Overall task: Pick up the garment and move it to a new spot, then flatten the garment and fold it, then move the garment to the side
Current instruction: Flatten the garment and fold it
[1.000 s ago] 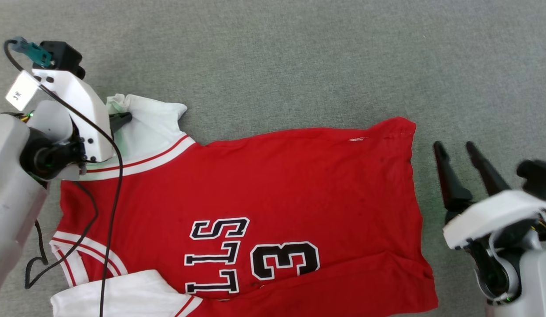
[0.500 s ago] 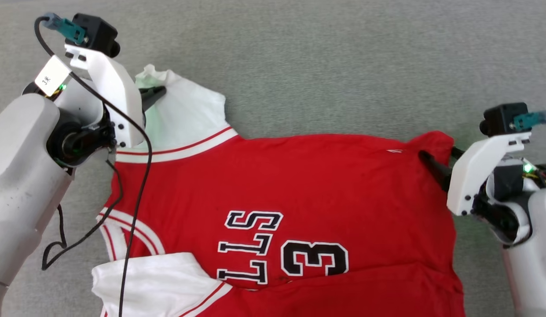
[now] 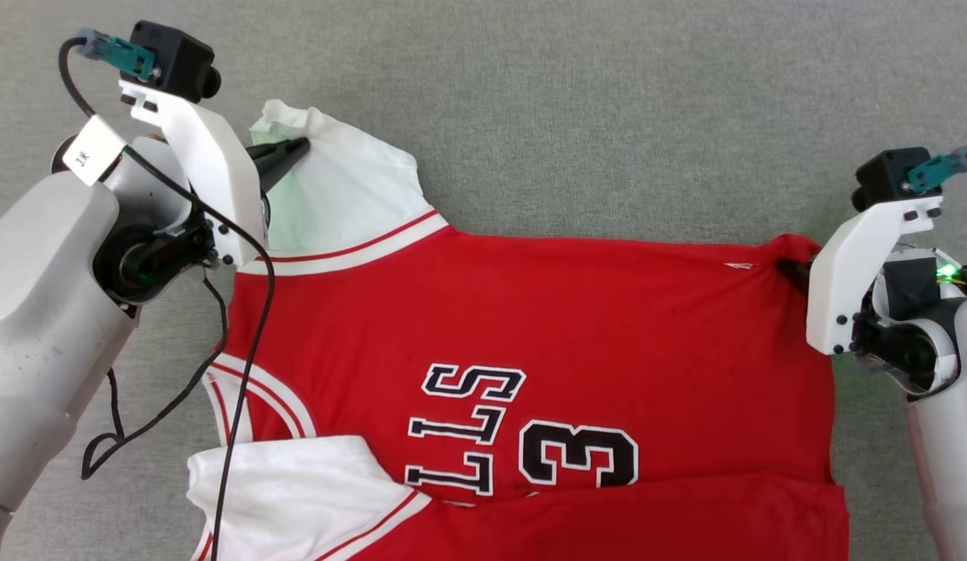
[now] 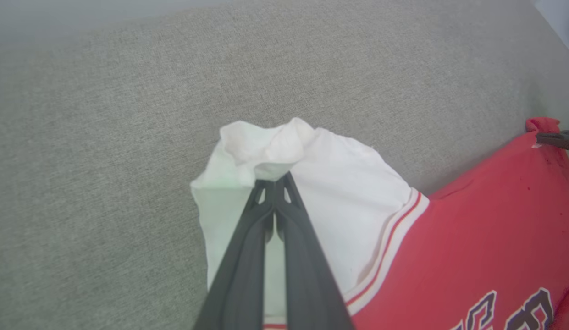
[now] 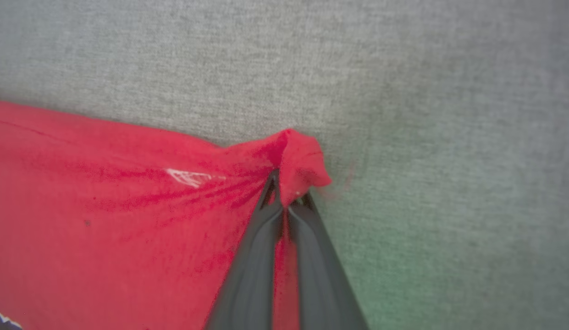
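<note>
The garment (image 3: 545, 312), a red jersey with white short sleeves, striped trim and black lettering beside a 3, is lying spread chest-up on the grey surface (image 3: 608, 93). Its collar is pointing left, and its far sleeve tip and far hem corner are bunching upward.

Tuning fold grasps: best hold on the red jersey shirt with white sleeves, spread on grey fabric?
Probably pinch the red jersey shirt at both ends of its far edge, coming in low from the sides. The white sleeve tip and red hem corner bunch up off the grey fabric surface; left claw and right claw are shut there.
</note>
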{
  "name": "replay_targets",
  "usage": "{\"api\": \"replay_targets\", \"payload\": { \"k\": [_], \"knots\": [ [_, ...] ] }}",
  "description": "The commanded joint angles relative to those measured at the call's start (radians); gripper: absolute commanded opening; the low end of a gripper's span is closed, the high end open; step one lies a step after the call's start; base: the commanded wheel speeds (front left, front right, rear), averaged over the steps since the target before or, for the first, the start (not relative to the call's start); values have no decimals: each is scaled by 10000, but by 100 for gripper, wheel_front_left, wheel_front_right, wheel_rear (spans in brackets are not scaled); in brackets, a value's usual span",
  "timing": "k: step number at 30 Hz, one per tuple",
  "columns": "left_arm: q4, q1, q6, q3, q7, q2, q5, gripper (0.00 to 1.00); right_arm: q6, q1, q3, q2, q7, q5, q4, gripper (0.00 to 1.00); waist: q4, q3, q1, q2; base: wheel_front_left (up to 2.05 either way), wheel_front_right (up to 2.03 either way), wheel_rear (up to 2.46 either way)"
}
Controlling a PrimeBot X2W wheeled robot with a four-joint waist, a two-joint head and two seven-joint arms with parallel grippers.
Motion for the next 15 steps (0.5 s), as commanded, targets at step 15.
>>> {"api": "replay_targets", "payload": {
  "k": [15],
  "knots": [
    [-500, 1744, 248, 104, -2126, 435, -307, 0, -10, 1384, -1148, 93, -1167, -375, -1591, 0, 407, -1854, 0, 0, 0, 0, 0]
  ]
}}
